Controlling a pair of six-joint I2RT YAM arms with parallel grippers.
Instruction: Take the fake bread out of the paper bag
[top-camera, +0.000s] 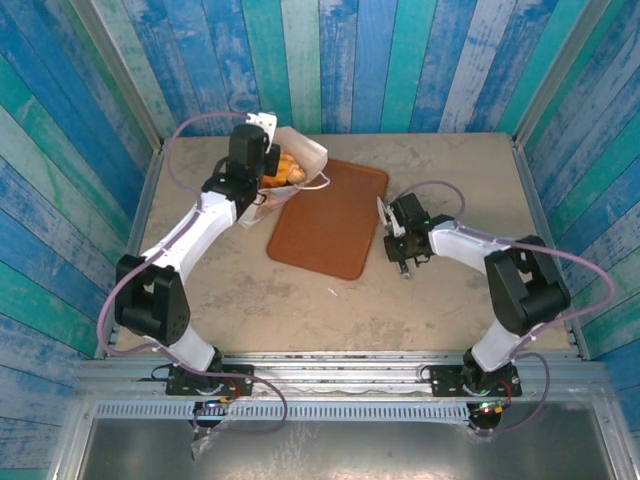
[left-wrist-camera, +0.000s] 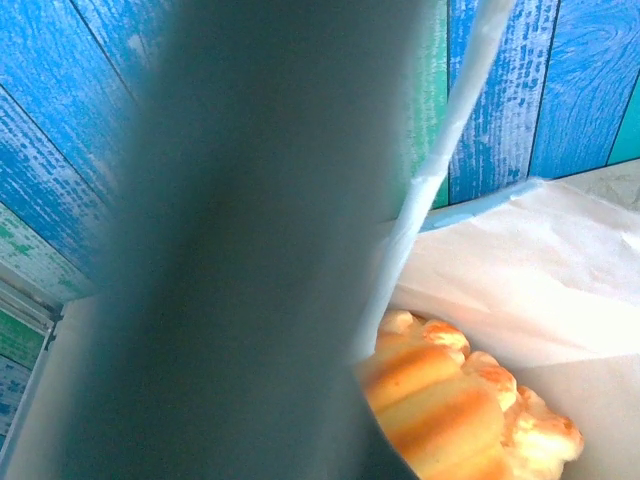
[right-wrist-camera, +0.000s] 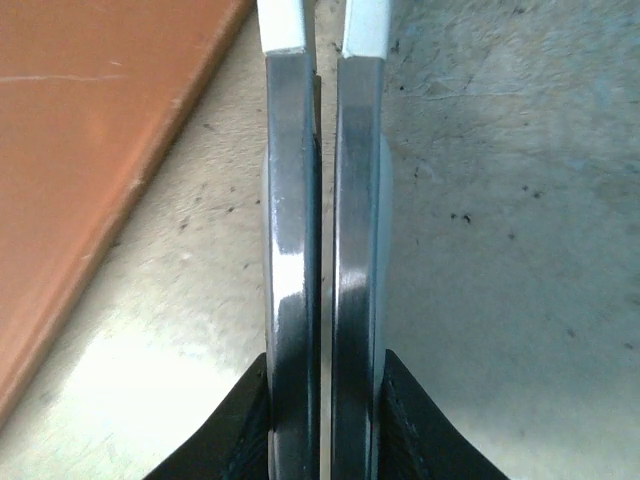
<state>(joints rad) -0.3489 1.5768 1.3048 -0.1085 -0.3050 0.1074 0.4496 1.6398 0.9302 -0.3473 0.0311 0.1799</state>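
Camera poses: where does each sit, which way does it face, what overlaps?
Top external: above, behind the bases, looking down at table; left claw at paper bag, right claw beside tray.
Left wrist: on left arm, looking into bag at fake bread; own blurred finger.
Right wrist: on right arm, looking down at table; own claw holding metal tongs.
Shared: tray, top and right wrist.
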